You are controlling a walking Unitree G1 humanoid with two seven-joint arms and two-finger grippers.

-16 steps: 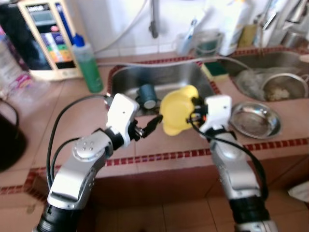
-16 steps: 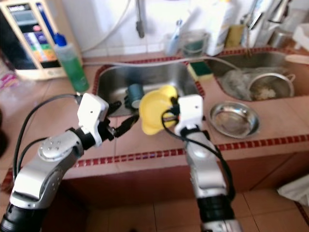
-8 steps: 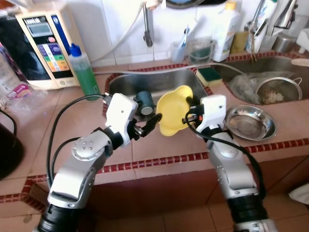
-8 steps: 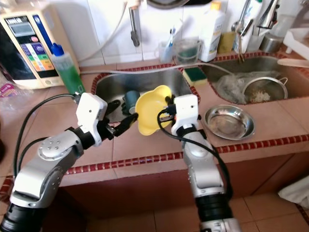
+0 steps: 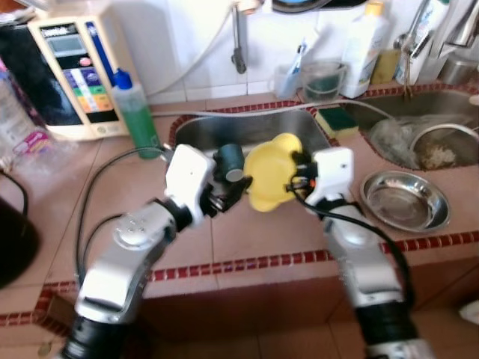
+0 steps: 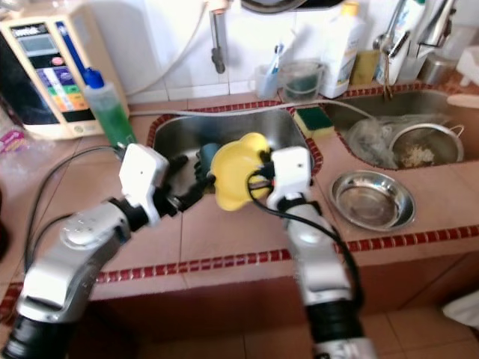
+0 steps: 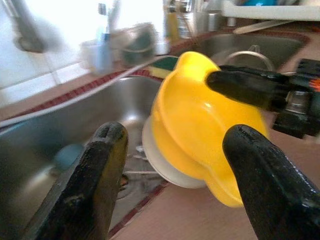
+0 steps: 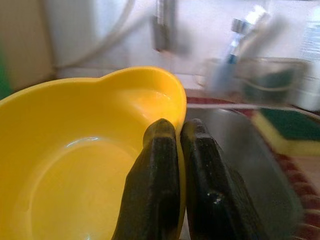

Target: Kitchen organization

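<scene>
Right gripper (image 8: 177, 165) pinches the yellow bowl (image 5: 271, 170) by its rim — light, stiff, likely slippery plastic. Left gripper (image 7: 175, 175) gapes wide beside it, holding nothing.

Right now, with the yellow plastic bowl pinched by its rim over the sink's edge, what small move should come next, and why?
Probably bring the open left claw in onto the yellow plastic bowl's free side. The right claw is shut on the bowl's rim alone, and the bowl hangs tilted at the edge of the steel sink basin. In the left wrist view the left claw's fingers are spread wide, facing the bowl and apart from it.
</scene>
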